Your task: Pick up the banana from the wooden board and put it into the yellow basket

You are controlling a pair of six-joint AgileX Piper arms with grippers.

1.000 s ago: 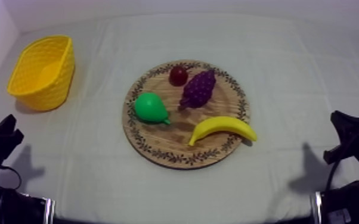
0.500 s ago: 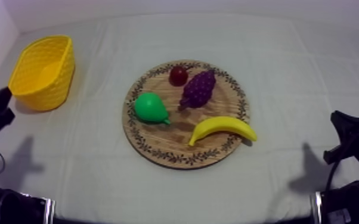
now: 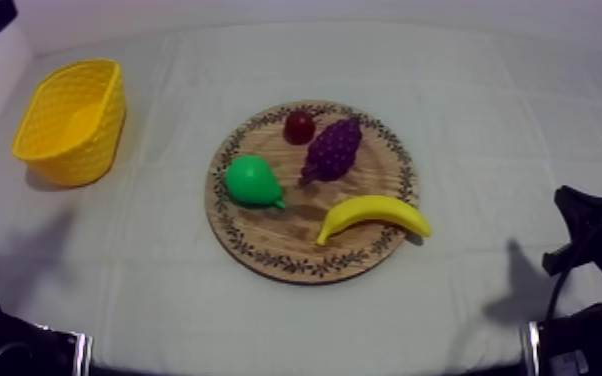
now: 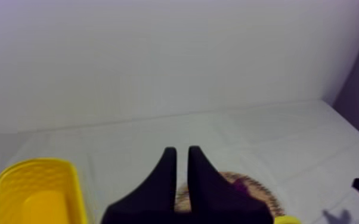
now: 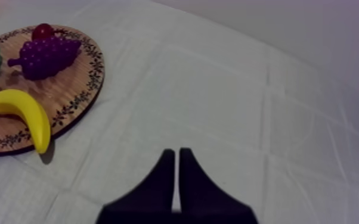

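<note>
The left gripper [image 4: 182, 156] hangs high, aimed between the basket [image 4: 9, 190] and the board [image 4: 259, 193], its 2 fingers seemingly together on nothing. The right gripper [image 5: 176, 156], fingers together, sits low over the cloth [image 5: 217, 89]. The banana [image 3: 373, 216] lies on the board's near-right edge, well apart from both grippers, its long axis across the table.

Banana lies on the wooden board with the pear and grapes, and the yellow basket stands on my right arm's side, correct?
No. The banana does lie on the wooden board with the pear and grapes, but the top view shows the yellow basket on the left arm's side.
</note>
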